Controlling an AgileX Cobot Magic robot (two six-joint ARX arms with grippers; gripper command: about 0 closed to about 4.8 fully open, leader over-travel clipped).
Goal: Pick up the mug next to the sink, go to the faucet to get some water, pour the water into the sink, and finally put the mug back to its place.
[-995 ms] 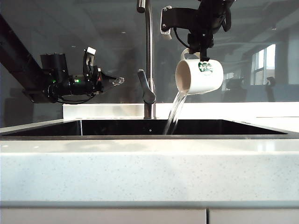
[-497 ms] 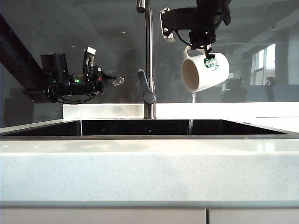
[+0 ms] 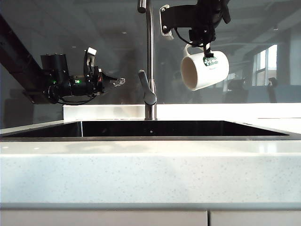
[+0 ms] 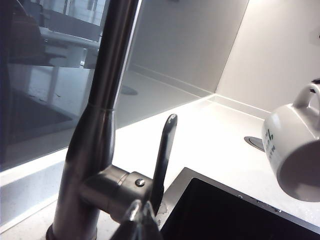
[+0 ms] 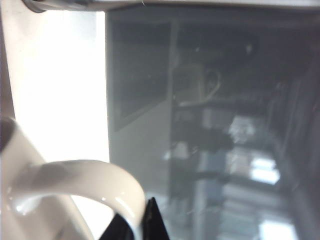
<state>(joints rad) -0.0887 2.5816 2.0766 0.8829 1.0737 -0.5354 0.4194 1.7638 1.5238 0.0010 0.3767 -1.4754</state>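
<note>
Overhead, the mug hangs tilted below the right gripper, clamped on its handle

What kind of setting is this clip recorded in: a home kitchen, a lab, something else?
Most likely a kitchenette counter in an office or lab. A recessed black sink sits in a speckled white countertop with a tall steel faucet; the glass behind reflects ceiling lights and desks. The right gripper holds a mug over the sink.
</note>
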